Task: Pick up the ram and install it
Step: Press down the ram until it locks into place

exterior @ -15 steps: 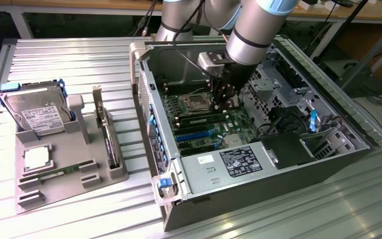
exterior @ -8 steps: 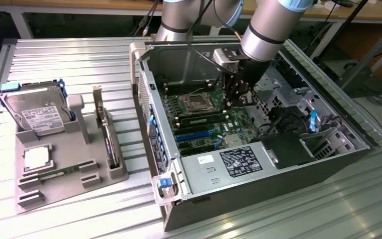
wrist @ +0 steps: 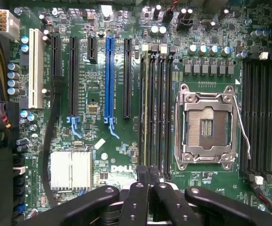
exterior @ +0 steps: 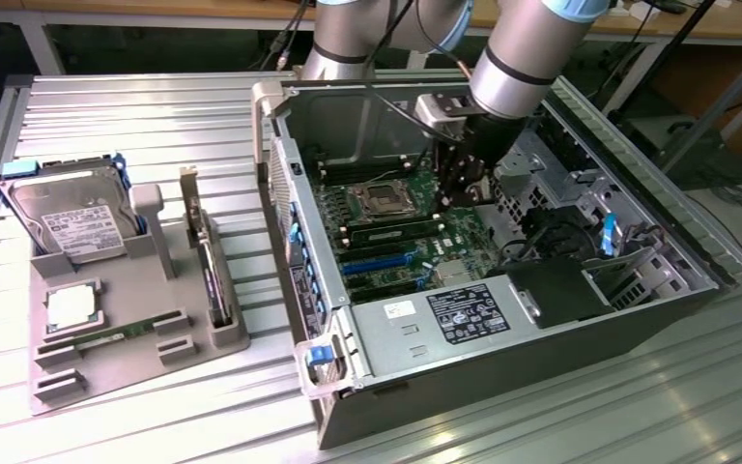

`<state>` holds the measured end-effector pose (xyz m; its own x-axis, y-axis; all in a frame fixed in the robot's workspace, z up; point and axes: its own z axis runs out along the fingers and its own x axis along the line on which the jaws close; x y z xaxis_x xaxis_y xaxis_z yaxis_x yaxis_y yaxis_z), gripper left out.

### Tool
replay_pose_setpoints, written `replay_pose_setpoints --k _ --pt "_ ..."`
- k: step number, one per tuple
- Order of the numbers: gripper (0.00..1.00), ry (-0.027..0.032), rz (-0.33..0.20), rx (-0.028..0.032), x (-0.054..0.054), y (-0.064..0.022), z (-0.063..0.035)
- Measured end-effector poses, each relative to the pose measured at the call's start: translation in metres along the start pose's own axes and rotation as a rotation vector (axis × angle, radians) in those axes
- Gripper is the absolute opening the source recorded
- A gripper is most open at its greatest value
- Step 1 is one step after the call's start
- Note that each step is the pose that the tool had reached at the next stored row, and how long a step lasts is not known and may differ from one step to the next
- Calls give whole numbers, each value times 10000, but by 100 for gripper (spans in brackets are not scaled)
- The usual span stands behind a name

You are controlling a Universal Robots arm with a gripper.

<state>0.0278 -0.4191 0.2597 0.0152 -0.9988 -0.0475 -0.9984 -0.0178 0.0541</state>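
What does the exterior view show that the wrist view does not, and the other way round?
Exterior view: a gray tray beside the computer case, holding a hard drive, a square processor chip and a green ram stick. Wrist view: the readable DELL lettering on the board. Both: the empty processor socket and the shut end effector above the memory slots.
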Motion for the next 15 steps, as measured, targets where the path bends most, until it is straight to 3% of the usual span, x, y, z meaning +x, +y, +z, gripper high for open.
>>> replay_pose_setpoints --k 1,9,11,15 --pt "10 -35 0 21 -15 2 5" --pt "10 -29 89 23 -10 -35 221" --pt "10 68 93 18 -5 -41 280" --pt "10 71 96 33 -14 42 151"
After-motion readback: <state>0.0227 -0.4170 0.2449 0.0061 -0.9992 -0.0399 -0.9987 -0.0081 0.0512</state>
